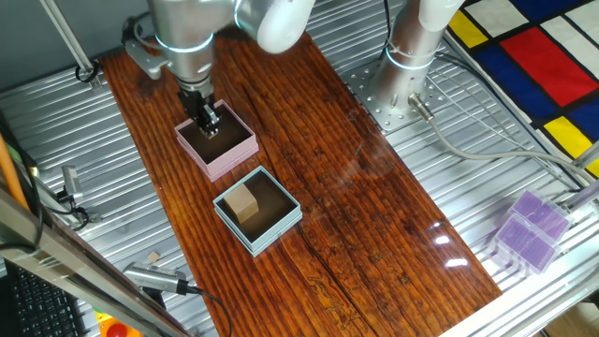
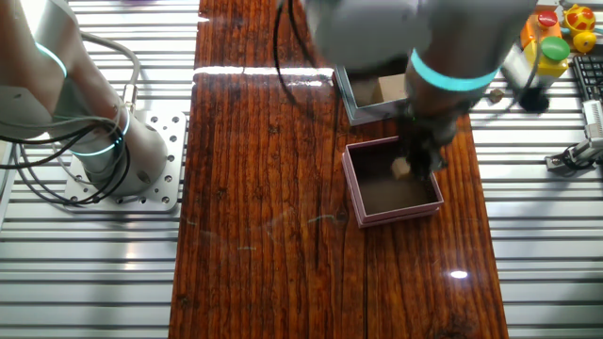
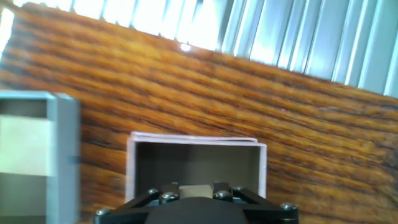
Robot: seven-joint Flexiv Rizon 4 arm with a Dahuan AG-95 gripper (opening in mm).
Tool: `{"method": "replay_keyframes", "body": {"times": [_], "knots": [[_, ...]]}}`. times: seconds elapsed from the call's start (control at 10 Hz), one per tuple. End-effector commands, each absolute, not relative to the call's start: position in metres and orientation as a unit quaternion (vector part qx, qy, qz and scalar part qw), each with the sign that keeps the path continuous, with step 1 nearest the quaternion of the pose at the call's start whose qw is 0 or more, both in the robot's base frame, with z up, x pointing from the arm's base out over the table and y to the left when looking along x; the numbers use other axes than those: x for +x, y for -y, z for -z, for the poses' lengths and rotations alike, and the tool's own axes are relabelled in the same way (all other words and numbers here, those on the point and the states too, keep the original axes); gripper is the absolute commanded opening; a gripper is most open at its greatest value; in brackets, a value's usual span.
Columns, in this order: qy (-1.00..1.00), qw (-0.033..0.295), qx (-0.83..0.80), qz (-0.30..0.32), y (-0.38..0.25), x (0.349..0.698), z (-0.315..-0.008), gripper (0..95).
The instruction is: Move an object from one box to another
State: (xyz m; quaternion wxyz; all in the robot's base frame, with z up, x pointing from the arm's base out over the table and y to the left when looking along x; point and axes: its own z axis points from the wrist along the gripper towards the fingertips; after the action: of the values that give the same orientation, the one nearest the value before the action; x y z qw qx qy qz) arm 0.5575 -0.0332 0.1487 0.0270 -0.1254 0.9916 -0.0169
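Wooden tabletop of dark reddish grain (image 1: 374,215) lies under my pincer (image 1: 208,124), whose fingers hover above the small square pink box (image 1: 217,140). Beside the pincer sits the slightly larger light blue-grey box (image 1: 257,212), which already holds one tan wooden cube (image 1: 245,203). Right at the fingertips, above the pink box, is a smaller pale wooden block (image 2: 402,168). The hand view shows it between the fingers, which have closed on it. I judge the transfer not yet made.

gripper (image 1: 208,124) fingertips: hidden | blue box (image 3: 37,162): cut by edge
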Motion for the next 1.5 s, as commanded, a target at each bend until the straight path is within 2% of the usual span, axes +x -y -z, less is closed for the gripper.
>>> {"method": "replay_keyframes", "body": {"times": [0.1, 0.4, 0.6, 1.1, 1.5], "knots": [[-0.996, 0.029, -0.089, 0.015, -0.018, 0.567, -0.205, 0.0], [-0.996, 0.037, -0.086, -0.002, -0.065, 0.570, -0.202, 0.0], [-0.996, 0.035, -0.082, -0.018, -0.098, 0.574, -0.184, 0.0], [-0.995, 0.036, -0.089, -0.022, -0.108, 0.576, -0.176, 0.0], [-0.996, 0.032, -0.073, -0.031, -0.132, 0.580, -0.151, 0.0]]}}
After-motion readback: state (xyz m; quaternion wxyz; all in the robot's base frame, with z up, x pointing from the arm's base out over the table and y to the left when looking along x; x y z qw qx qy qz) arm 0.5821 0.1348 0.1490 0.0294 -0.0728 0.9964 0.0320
